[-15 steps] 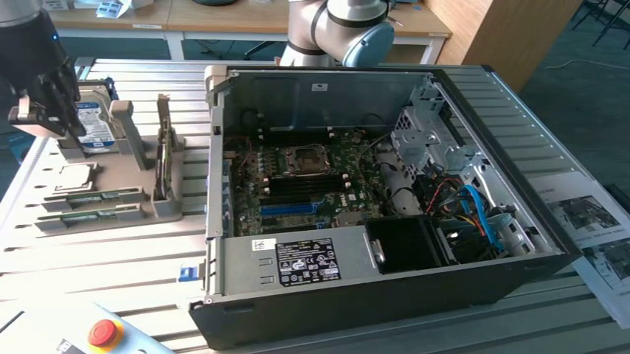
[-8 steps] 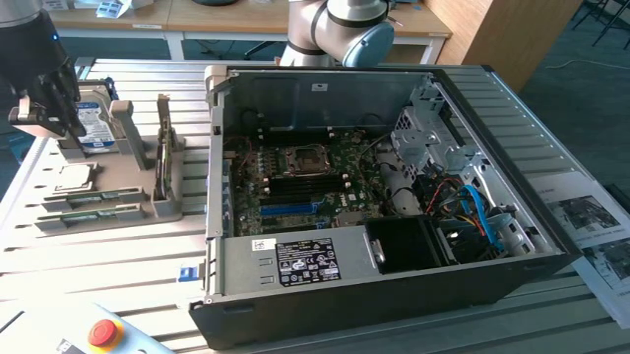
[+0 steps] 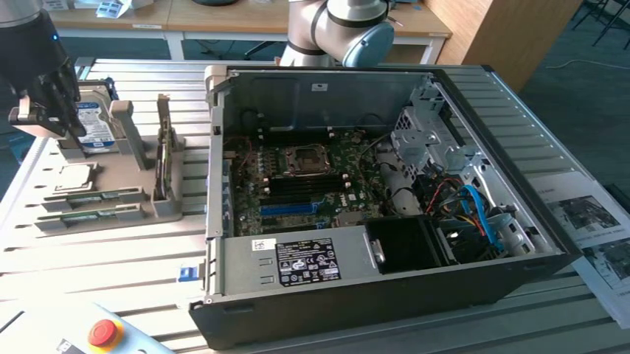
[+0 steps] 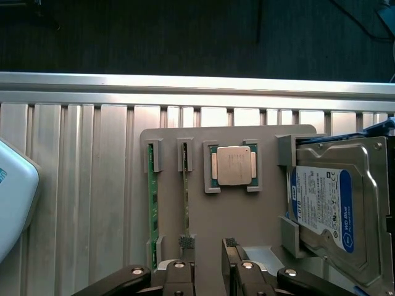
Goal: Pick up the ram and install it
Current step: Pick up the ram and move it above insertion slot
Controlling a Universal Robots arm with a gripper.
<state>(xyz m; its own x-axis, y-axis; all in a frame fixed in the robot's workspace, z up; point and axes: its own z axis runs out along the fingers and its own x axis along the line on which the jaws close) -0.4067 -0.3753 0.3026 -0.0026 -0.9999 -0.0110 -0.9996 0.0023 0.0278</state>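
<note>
— Grey metal table (image 3: 118,251) with long grooves. What is the biggest thing on it?
— A black computer case (image 3: 394,295) with its side off. You can see the green board (image 3: 295,177) inside.
— And next to it?
— A grey tray (image 4: 203,209), on the exterior view's left of the case. It holds parts in little slots.
— What is the biggest part?
— A hard drive (image 4: 336,206) with a blue and white label, at one end of the tray.
— Where is the gripper (image 4: 208,243)?
— Over the tray. Its two fingers are apart and nothing is in them. Bare tray shows through the gap.
— Where is the ram (image 4: 186,197)?
— In its slot in the tray, standing on its thin edge. One fingertip (image 4: 186,242) is well above the stick's end. They don't touch.
— Is there another stick?
— Yes, a second stick (image 4: 151,197) stands alongside it, on the far side from the chip.
— What chip?
— A small square silver chip (image 4: 234,166) — it sits in its own holder, between the ram and the hard drive.
</note>
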